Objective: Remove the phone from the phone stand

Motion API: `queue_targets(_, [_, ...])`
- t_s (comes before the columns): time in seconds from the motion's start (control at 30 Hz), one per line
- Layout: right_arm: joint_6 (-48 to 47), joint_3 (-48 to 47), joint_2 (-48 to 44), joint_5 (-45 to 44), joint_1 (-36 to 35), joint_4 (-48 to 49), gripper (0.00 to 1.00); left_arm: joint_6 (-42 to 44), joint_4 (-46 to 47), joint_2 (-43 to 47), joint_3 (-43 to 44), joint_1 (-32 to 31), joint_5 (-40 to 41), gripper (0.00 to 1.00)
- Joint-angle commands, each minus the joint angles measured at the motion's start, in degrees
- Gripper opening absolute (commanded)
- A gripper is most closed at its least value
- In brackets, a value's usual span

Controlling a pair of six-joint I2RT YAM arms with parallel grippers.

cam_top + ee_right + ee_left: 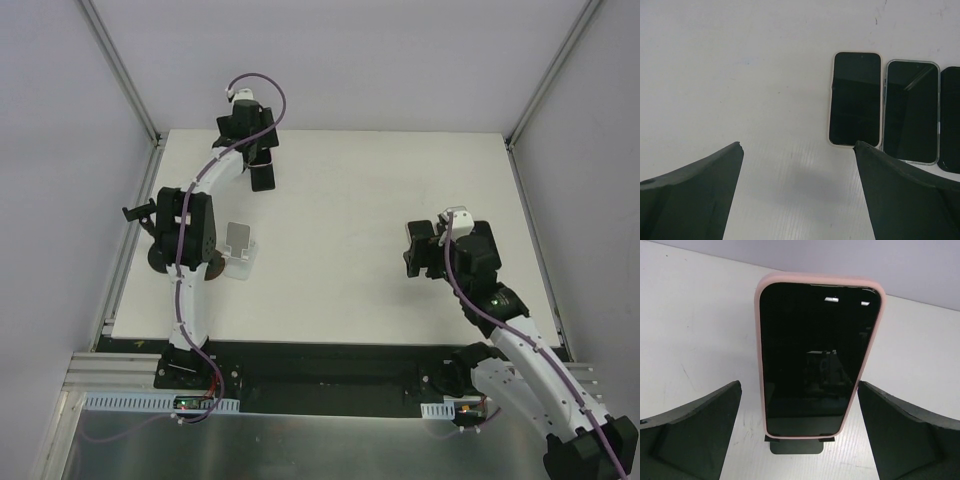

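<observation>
While the left pincer (800, 386) gapes, phone (815, 355) rests on stand (795, 445).

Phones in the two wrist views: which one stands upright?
The pink-cased phone, propped on the black stand; the other three phones lie flat on the table.

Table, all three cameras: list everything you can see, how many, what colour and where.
pink phone: 1, pink case, dark screen, upright in the left wrist view
phone stand: 1, black, under that phone
flat phones: 3, dark screens; cream case, grey edge, one cut off; side by side, right wrist view
pale holder: 1, whitish, beside left arm
table: 1, white
left gripper: 1, black, open
right gripper: 1, black, open
</observation>
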State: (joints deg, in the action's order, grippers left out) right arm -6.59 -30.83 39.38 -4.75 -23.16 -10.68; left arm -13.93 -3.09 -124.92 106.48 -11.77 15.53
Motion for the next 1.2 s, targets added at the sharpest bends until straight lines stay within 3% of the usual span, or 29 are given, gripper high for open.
queue_targets(0.0, [-1.5,-2.3,0.9,-1.7,0.3,-1.5,0.96,1.1,2.9,-1.7,2.8,-0.1,1.4,0.99])
queue_targets(0.27, [-1.6,-3.1,3.8,-0.9,0.7,-1.5,0.96,3.0,4.1,-3.9,2.6,-1.1,3.7,0.99])
queue_targets(0.37, [-1.8,-3.4,4.2,-0.7,0.6,-1.5,0.96,2.9,4.1,-3.9,1.9,-1.1,3.9,0.93])
queue_targets(0.6, [-1.8,-3.4,4.7,-0.3,0.8,-1.4,0.96,2.8,4.4,-2.1,1.5,-1.7,1.6,0.63])
queue_targets(0.63, [-1.8,-3.5,4.8,-0.2,0.8,-1.4,0.96,2.7,4.4,-1.8,1.4,-1.7,1.4,0.54])
queue_targets(0.87, [-1.8,-3.4,4.1,0.4,0.9,-1.4,0.96,2.6,5.1,3.1,0.0,-2.1,1.1,0.20])
queue_targets(1.0, [-1.7,-3.3,3.7,0.7,0.9,-1.5,0.96,2.6,5.6,5.8,-0.7,-2.2,1.2,0.11])
queue_targets(1.17, [-1.5,-3.4,3.2,1.4,0.9,-1.5,0.96,3.6,5.5,9.5,-1.4,-2.2,0.7,0.07])
